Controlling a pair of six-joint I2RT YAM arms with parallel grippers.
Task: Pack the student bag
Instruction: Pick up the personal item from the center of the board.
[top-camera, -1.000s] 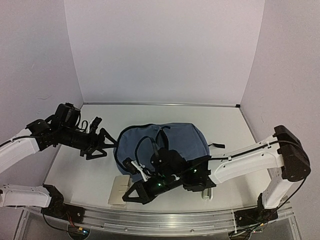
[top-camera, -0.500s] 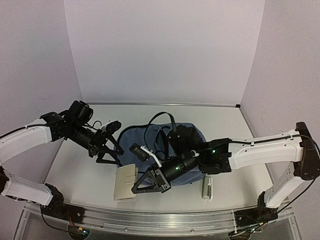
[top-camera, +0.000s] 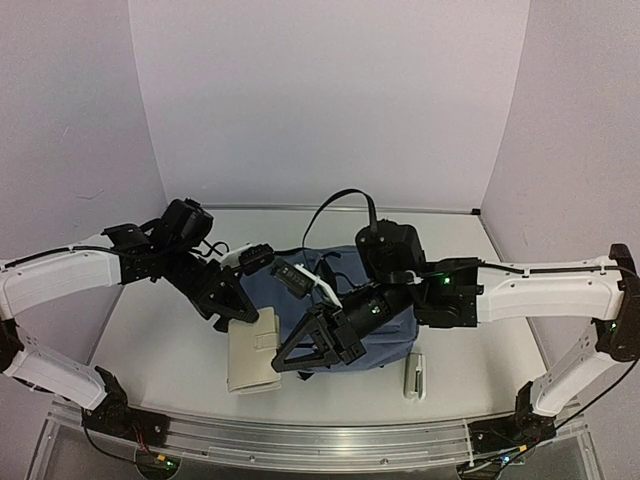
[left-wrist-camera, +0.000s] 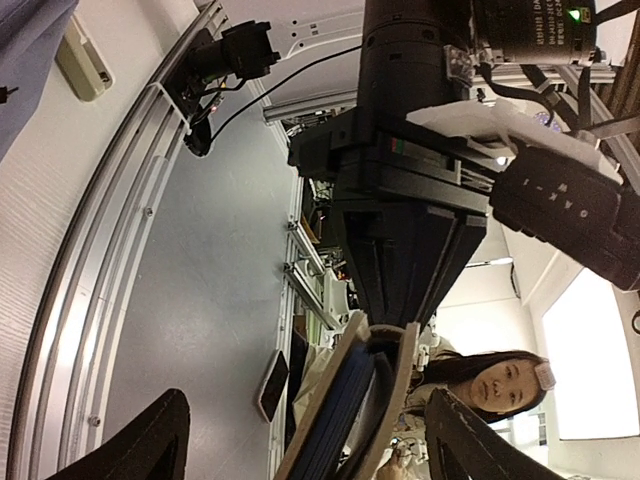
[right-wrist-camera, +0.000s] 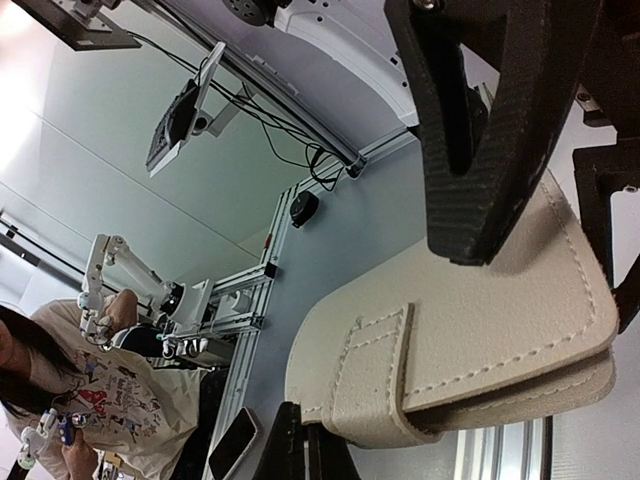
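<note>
The slate-blue student bag (top-camera: 388, 345) lies mid-table, mostly behind my two arms; a corner of it shows in the left wrist view (left-wrist-camera: 20, 40). A beige notebook (top-camera: 250, 358) is lifted and tilted just left of the bag. My right gripper (top-camera: 280, 362) is shut on the notebook's edge (right-wrist-camera: 450, 340), its fingertips (right-wrist-camera: 305, 445) pinched together at a corner. My left gripper (top-camera: 240, 315) is open at the notebook's top end. The notebook (left-wrist-camera: 345, 410) stands edge-on between its spread fingers, apart from the left one.
A small white oblong item (top-camera: 413, 377) lies on the table right of the bag's front, also seen in the left wrist view (left-wrist-camera: 85, 60). The bag's black strap (top-camera: 345, 195) loops upward. Walls close the back and both sides. The metal rail (top-camera: 320, 440) runs along the near edge.
The notebook has risen off the table and moved up toward the bag in my right gripper. My left gripper has swung right and now straddles the notebook's top end.
</note>
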